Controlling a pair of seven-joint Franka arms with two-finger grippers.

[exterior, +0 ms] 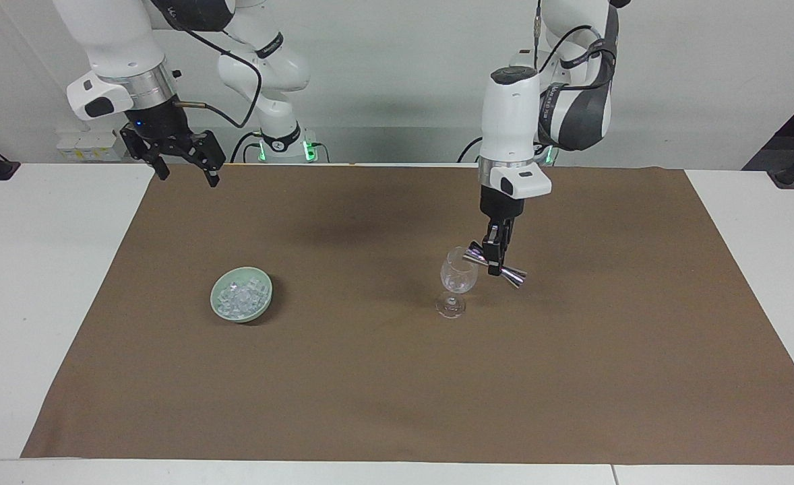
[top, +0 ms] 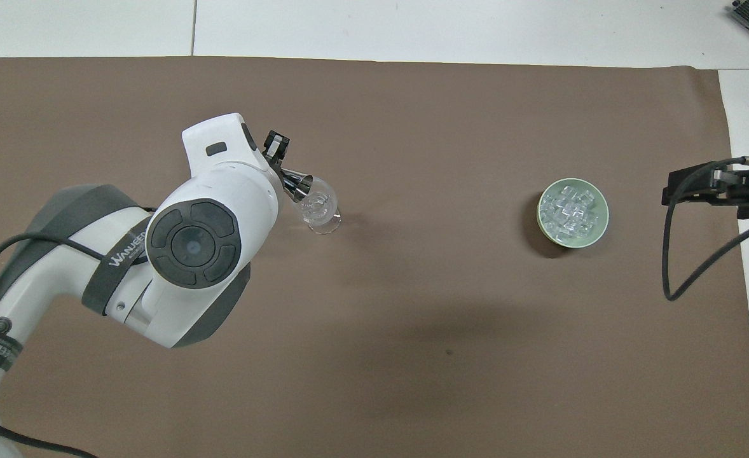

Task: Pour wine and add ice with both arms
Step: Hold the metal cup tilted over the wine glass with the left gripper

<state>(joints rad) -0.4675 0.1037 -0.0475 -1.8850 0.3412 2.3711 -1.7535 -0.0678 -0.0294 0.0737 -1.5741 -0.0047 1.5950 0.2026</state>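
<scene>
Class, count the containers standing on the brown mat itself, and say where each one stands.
2: a green bowl of ice toward the right arm's end, and a clear stemmed glass toward the left arm's end. None seems hidden.

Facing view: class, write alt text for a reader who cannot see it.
The left gripper holds a steel jigger tipped over a stemmed glass on a brown mat. The open right gripper waits raised, away from the green bowl of ice.

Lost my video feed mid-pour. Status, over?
Left gripper shut on jigger, tipped at wine glass rim. Right gripper open, waiting at mat edge. Ice untouched in bowl. Nothing blocking.
</scene>
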